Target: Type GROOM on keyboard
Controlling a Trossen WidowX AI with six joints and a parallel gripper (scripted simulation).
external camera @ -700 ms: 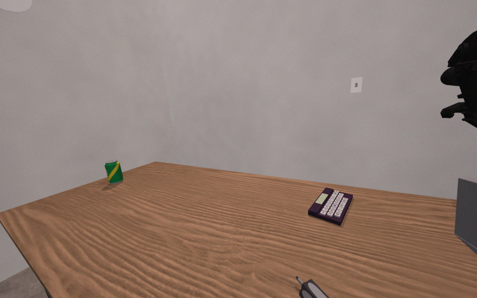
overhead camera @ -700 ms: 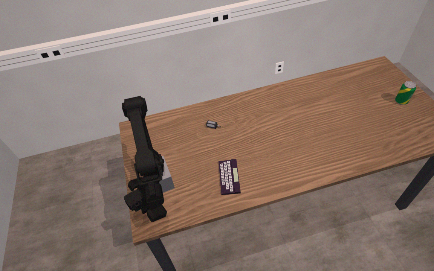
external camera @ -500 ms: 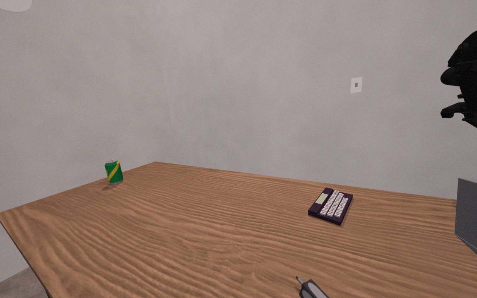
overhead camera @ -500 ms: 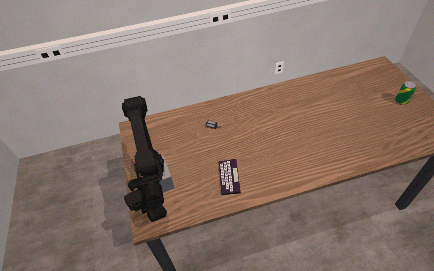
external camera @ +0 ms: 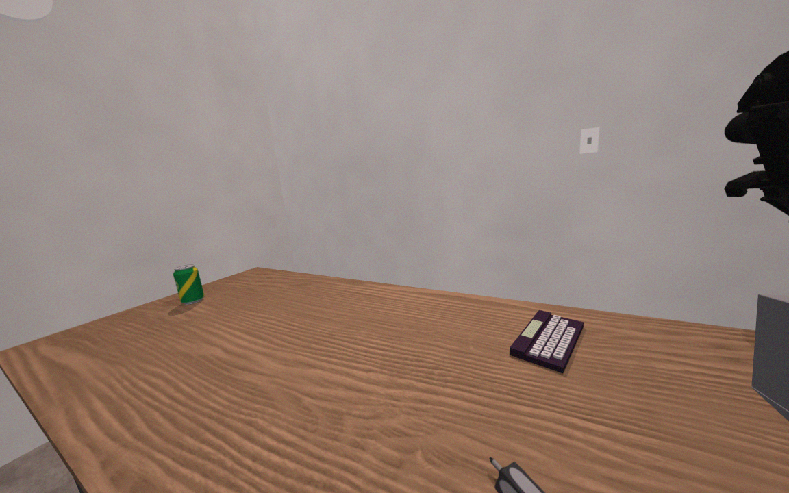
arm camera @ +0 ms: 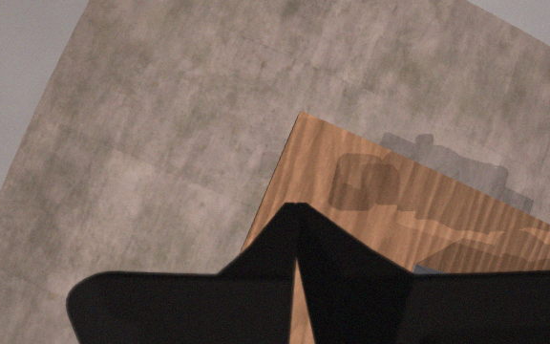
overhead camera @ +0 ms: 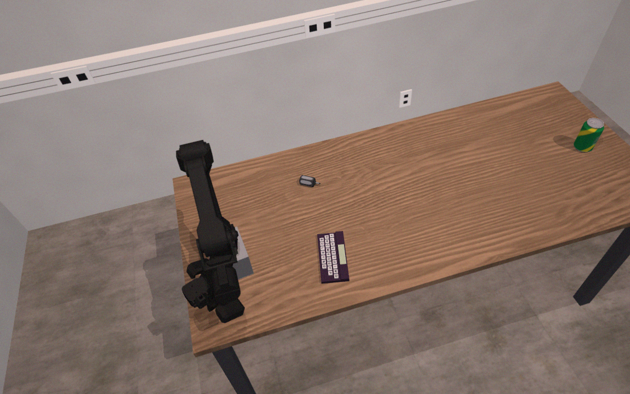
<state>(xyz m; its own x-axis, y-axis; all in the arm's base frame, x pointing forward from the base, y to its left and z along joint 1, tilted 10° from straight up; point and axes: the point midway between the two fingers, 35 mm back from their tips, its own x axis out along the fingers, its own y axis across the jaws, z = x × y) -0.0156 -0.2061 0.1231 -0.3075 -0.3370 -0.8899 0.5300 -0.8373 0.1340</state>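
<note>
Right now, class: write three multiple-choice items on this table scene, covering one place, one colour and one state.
1. Where does the can stand?
A. on the keyboard
B. near a far table corner
C. on the floor

2. What colour is the keyboard body?
A. dark purple
B. red
C. white

3. How is the gripper?
A. open
B. shut on the can
C. shut, empty

Answers: B, it stands by the corner far from the arm; A, pale keys sit in a purple case; C, the fingertips meet with nothing between.

Green-and-yellow can (overhead camera: 588, 135), upright near far table (overhead camera: 454, 161) corner. Small grey gadget (overhead camera: 308, 181), lying mid-table. White wall outlet (overhead camera: 405, 98) behind.
</note>
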